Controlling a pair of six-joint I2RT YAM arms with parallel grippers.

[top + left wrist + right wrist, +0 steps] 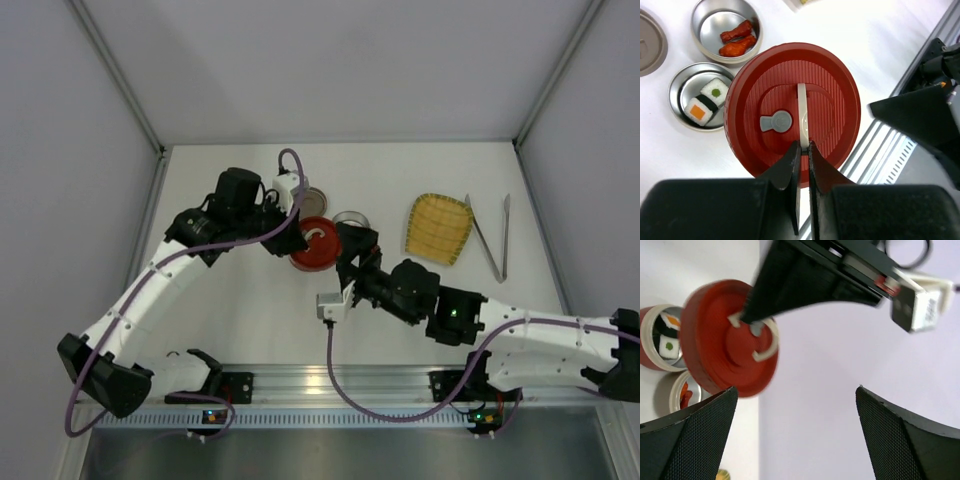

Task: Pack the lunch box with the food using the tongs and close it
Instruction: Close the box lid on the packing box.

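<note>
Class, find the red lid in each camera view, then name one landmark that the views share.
Top view: the red lid is at the centre, between the two arms.
Left wrist: the lid fills the centre.
Right wrist: the lid is at the upper left.
Shared landmark: its white handle, pinched by the left claw.

Beside the one red lid (830,90) sit two steel bowls (682,80), two sushi pieces (698,111), two red bits (737,46) and one grey lid (647,42); well apart from it, one yellow mat (438,228) and one pair of tongs (482,238).
</note>
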